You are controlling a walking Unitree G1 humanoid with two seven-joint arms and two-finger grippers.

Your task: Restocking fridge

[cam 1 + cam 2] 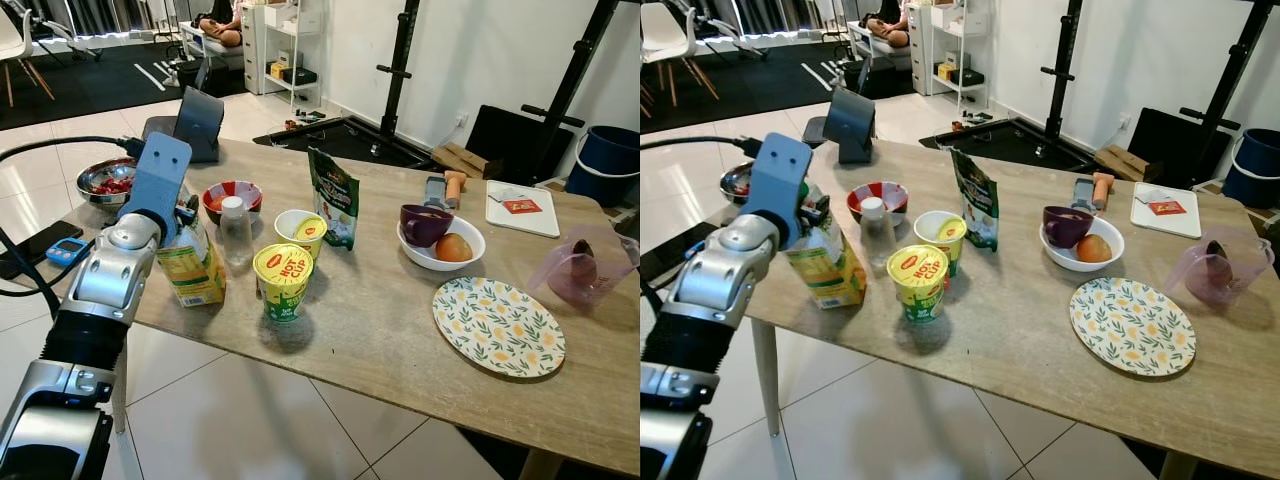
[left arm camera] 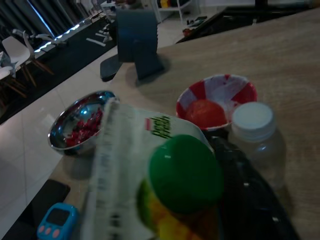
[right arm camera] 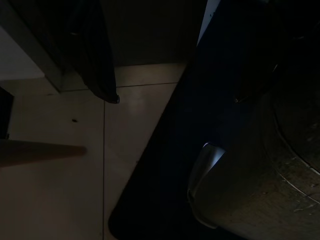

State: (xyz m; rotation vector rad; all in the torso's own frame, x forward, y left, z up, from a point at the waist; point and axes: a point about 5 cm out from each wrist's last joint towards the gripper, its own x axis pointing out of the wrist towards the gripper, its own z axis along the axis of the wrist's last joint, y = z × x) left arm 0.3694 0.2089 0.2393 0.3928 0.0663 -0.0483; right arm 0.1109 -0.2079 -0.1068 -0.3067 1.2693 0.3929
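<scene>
Up close, the left wrist view shows the juice carton's [image 2: 150, 170] green cap [image 2: 186, 172] with one black finger [image 2: 250, 195] along its side, detail the head views hide behind the left tool [image 1: 180, 215]. Whether that tool pinches the carton I cannot tell. It stands at the counter's [image 1: 380, 310] left edge, beside a clear bottle [image 1: 235, 230]. The right wrist view is dark, showing floor tiles.

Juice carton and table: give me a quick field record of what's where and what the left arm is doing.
left gripper: at the juice carton, fingers around its top; grip cannot be confirmed
carton: upright near table edge, green cap
beside carton: clear bottle, red-and-white bowl
centre: two noodle cups, green pouch
right side: white bowl holding purple cup, patterned plate
right arm: idle
</scene>
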